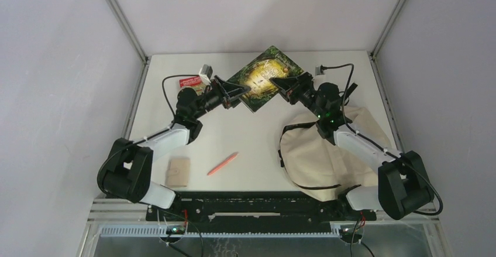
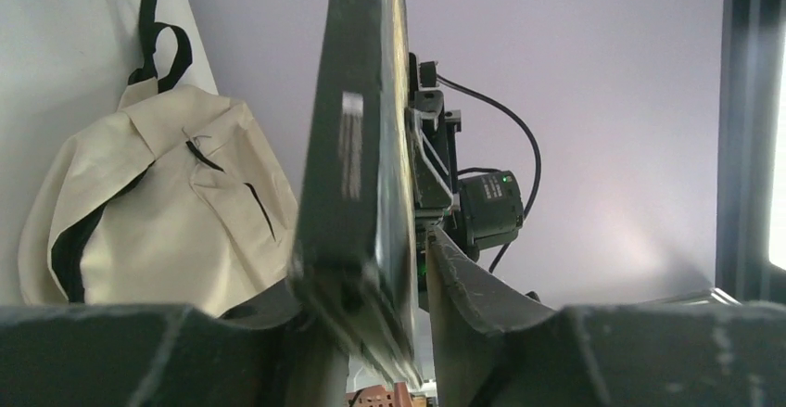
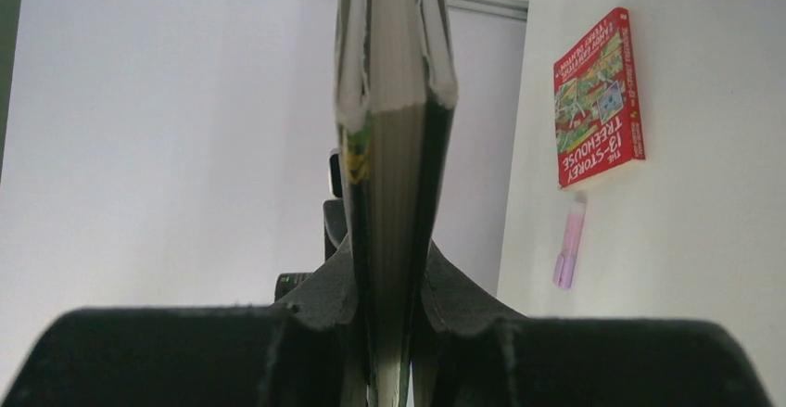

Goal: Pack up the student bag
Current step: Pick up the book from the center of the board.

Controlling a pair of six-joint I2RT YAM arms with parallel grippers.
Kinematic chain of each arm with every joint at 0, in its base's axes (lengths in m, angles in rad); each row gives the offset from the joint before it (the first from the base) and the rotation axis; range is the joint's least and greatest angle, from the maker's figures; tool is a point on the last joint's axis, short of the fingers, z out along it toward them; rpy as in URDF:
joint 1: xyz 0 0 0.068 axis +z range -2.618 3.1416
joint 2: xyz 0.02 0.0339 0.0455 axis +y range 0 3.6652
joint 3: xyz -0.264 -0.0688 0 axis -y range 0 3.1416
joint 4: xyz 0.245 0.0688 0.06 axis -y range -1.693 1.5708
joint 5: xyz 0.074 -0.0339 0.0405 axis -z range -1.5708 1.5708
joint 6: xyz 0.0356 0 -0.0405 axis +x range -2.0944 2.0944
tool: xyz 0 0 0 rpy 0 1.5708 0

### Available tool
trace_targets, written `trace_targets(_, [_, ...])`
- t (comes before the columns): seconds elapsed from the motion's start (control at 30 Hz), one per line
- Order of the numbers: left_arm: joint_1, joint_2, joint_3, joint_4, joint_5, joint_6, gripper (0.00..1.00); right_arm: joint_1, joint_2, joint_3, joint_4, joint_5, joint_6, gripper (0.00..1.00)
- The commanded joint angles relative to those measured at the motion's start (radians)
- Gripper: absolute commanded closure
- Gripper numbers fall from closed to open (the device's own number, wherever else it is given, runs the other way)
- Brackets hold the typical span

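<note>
The white worktop [image 1: 257, 146] carries most things. The cream student bag [image 1: 327, 151] lies flat at its near right, partly under the right arm, black strap at its left edge. Over the far middle, a green book [image 1: 266, 81] spans between both arms. The right tool [image 1: 276, 82] pinches the book's right edge firmly. The left tool [image 1: 238, 90] has a finger on each side of the opposite corner; whether it presses, I cannot tell. A red book [image 1: 190, 82] lies at the far left. A brown pad [image 1: 178, 171] sits at the near left, an orange pen [image 1: 223, 163] just right of it.
</note>
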Motion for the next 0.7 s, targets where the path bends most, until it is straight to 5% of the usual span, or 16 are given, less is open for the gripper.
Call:
trace_targets(0.0, [-0.005,0.012,0.049,0.127,-0.011,-0.037,0.66,0.046,-0.071,-0.007,0.064,-0.002,-0.025,1.00])
trace_targets(0.17, [0.031,0.028,0.060,0.173,0.006,-0.075,0.99,0.054,-0.111,-0.032,-0.026,-0.034,-0.078,1.00])
trace_targets(0.2, [0.049,0.027,0.055,0.193,0.016,-0.087,1.00,0.054,-0.123,-0.032,-0.065,-0.049,-0.109,0.92])
trace_targets(0.3, [0.119,0.005,0.017,0.232,0.048,-0.118,1.00,0.049,-0.194,-0.029,-0.253,-0.058,-0.242,0.39])
trace_targets(0.4, [0.200,-0.039,-0.026,0.223,0.100,-0.116,1.00,0.046,-0.259,0.026,-0.605,0.043,-0.427,0.15])
trace_targets(0.57, [0.322,-0.171,-0.072,-0.005,0.206,0.028,1.00,0.056,-0.301,0.085,-1.030,0.252,-0.665,0.10])
trace_targets(0.67, [0.353,-0.286,0.004,-0.513,0.202,0.349,1.00,0.122,-0.300,0.085,-1.208,0.403,-0.723,0.11])
